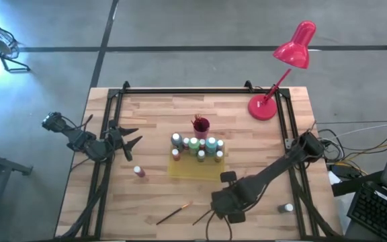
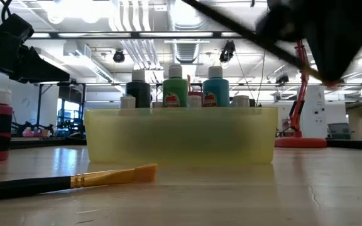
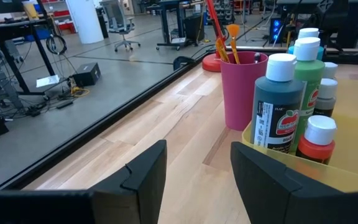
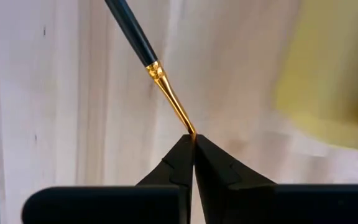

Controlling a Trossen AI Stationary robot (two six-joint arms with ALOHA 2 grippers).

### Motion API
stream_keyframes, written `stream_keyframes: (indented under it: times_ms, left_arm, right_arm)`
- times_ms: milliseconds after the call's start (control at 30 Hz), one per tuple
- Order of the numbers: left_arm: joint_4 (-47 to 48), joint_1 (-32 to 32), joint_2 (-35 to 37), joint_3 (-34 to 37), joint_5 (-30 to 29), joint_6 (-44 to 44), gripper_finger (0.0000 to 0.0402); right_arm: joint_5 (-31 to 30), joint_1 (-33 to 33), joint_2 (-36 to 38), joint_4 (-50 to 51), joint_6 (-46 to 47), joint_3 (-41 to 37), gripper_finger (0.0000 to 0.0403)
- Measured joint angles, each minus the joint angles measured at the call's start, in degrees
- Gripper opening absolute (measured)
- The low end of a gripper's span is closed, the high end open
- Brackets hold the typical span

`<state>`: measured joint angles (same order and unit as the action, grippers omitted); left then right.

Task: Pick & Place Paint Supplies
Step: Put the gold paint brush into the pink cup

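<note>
Right wrist view, right jaws (image 4: 193, 142) pinching dark-handled brush (image 4: 143, 51) by its gold ferrule, left jaws (image 3: 197, 171) spread

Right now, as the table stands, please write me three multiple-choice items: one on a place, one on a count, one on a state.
1. The magenta cup stands: A in the yellow tray; B beside it; C on the floor.
2. Bottles outside the tray: A none; B two; C five.
3. The right gripper is: A open; B shut on a brush; C shut on a bottle.

1 B: the cup stands on wood by the tray.
2 B: the red bottle and the small bottle stand apart.
3 B: its fingers pinch the brush's tip.
</note>
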<state>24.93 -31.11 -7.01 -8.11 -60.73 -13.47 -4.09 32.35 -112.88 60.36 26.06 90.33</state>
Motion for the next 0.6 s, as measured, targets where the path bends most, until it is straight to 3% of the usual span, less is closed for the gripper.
stream_keyframes:
  times_ms: [133, 333, 433, 600]
  left_arm:
    - [0.0, -0.01, 0.0, 0.0, 0.0, -0.01, 0.0184]
    - [0.0, 0.01, 0.0, 0.02, 0.02, 0.01, 0.0184]
    - [0.0, -0.01, 0.0, 0.02, 0.02, 0.01, 0.0184]
    - [0.0, 0.02, 0.0, 0.01, 0.01, 0.0, 0.0184]
  right_arm:
    - [-6.25, -0.13, 0.0, 9.85, -0.78, 9.65, 0.0008]
    - [-21.54, -2.0, 0.11, 25.31, -3.95, 24.24, 0.0008]
    - [-30.91, -4.12, 0.14, 29.82, -8.82, 29.44, 0.0008]
    - [-41.35, -8.84, 0.17, 29.49, -23.77, 33.94, 0.0008]
